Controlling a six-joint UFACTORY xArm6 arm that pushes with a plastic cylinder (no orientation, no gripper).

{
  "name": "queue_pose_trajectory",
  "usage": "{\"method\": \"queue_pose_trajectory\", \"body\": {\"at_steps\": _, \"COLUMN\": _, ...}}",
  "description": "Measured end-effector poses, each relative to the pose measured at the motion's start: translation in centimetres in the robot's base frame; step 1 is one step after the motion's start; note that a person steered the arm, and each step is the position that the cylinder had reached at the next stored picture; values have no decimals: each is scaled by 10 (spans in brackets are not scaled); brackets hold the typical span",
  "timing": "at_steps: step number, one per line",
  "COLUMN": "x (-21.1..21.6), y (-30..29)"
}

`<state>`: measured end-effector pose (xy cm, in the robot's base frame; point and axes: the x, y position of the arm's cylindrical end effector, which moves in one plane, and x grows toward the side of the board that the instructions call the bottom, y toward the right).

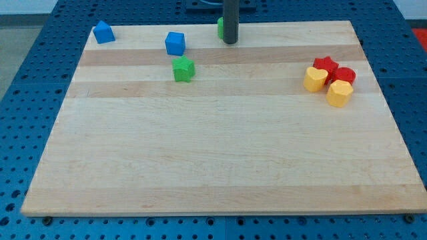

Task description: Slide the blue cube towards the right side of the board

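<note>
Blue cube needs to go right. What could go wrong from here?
1. My tip stands right of the blue cube, so it must circle to the cube's left; a direct pass would likely knock it the wrong way.
2. A green block, half hidden behind the rod, may get dragged along.
3. The green star sits close below the cube; a wide detour could clip it.

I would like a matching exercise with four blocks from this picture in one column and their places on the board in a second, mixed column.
Things:
1. blue cube
2. green star-shaped block
3. yellow block lowest in its cluster
4. blue block at the corner

Places:
A. view's right, in the red-and-yellow cluster
B. view's top-left corner
C. just below the blue cube
D. near the top edge, left of my tip

Pairs: 1-D, 2-C, 3-A, 4-B
</note>
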<state>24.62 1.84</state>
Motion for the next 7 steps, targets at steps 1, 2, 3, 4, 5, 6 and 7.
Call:
{"method": "queue_pose_trajectory", "body": {"at_steps": 1, "x": 52, "y": -11}}
{"method": "queue_pose_trajectory", "body": {"at_steps": 2, "x": 71, "y": -65}}
{"method": "queue_pose_trajectory", "body": {"at_steps": 3, "x": 65, "y": -114}}
{"method": "queue_pose_trajectory", "body": {"at_steps": 4, "x": 46, "y": -147}}
{"method": "queue_pose_trajectory", "body": {"at_steps": 5, "x": 25, "y": -157}}
{"method": "queue_pose_trajectory", "body": {"at_steps": 6, "x": 25, "y": -155}}
{"method": "queue_pose_trajectory", "body": {"at_steps": 7, "x": 8, "y": -168}}
